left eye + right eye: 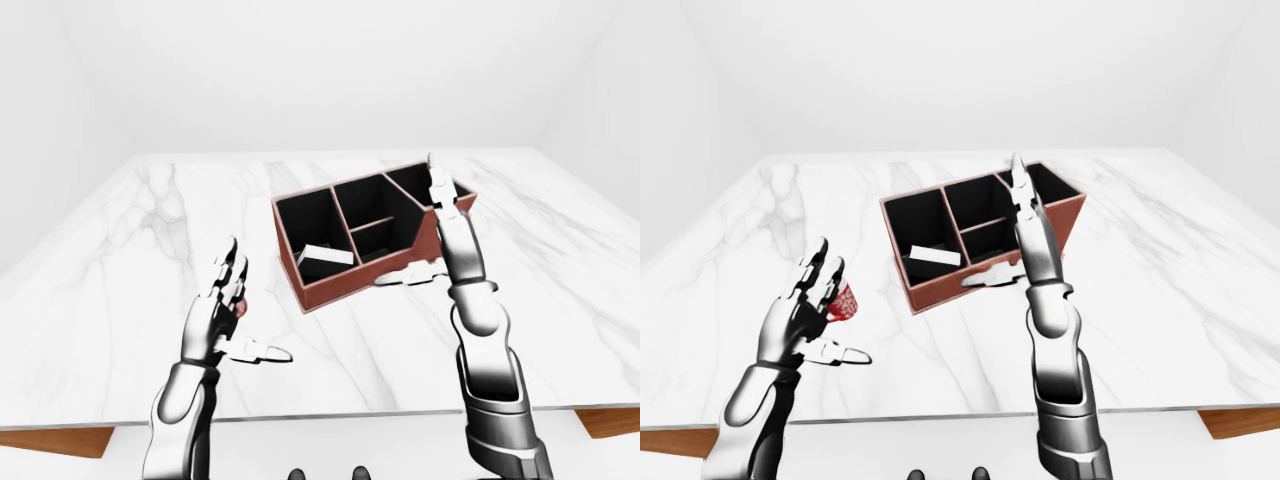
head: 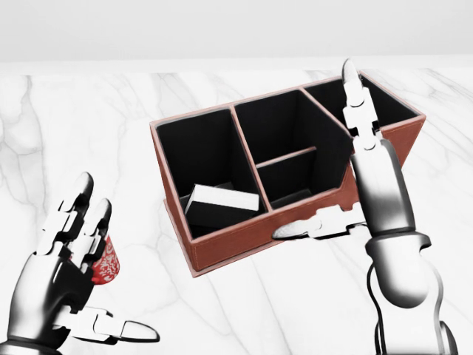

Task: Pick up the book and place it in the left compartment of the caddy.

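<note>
Two metal hands are up over a white marble table (image 2: pixel 244 310), and both are spread wide with nothing in them. The right hand (image 2: pixel 353 194) stands with its long fingers (image 2: pixel 355 96) pointing straight toward the top of the head view and its thumb (image 2: pixel 310 225) stuck out sideways to the left, level with the near wall of the caddy (image 2: pixel 244 240). The hand crosses in front of the caddy's right side, but whether it touches the wall I cannot tell.

The caddy is a brown leather-look box with a black lining, sitting at a slant on the table. It has one large compartment on the left, two smaller ones in the middle split by a low divider, and another on the right. The book (image 2: pixel 222 201) lies inside the left compartment, down by the near wall, tilted, with its pale page edge showing and a dark cover.

The left hand (image 2: pixel 63 266) is well off to the left of the caddy, low in the head view, palm turned inward, fingers fanned and thumb pointing right. Just behind its fingers a small red-and-white patterned thing (image 2: pixel 106 266) peeks out on the table; it is partly hidden, so I cannot say what it is.
</note>
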